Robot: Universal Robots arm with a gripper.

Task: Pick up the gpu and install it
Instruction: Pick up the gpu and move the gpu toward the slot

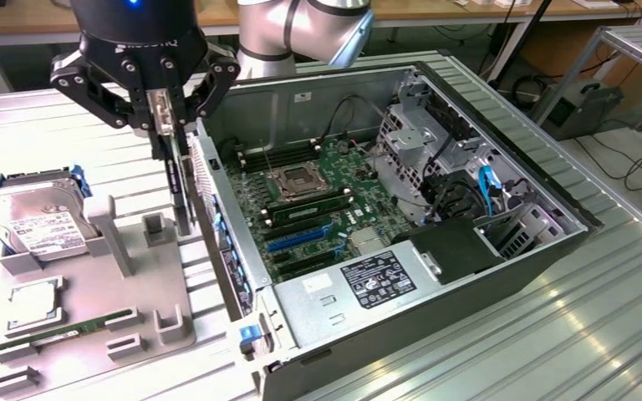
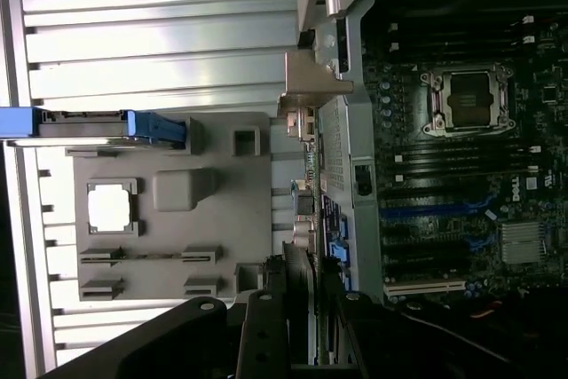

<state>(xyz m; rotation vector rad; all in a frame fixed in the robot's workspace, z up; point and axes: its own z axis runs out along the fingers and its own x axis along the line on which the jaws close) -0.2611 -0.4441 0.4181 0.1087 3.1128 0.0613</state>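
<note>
The gpu (image 1: 175, 188) hangs edge-on as a slim dark card below my gripper (image 1: 163, 113), which is shut on its upper edge. It is in the air between the grey parts holder (image 1: 131, 276) and the side wall of the open computer case (image 1: 500, 276), above the table. In the wrist view the gpu (image 2: 306, 193) runs away from my gripper (image 2: 303, 312), and its silver end bracket (image 2: 312, 86) is at the far end. The card lies alongside the case wall, beside the motherboard (image 2: 444, 175) and not over it.
On the grey holder sit a silver hard drive (image 1: 31, 221) in a blue caddy, a processor (image 1: 33, 301) and a green RAM stick (image 1: 64, 330). Inside the case are the CPU socket (image 1: 298, 180), blue expansion slots (image 1: 298, 238) and a drive cage (image 1: 410, 138).
</note>
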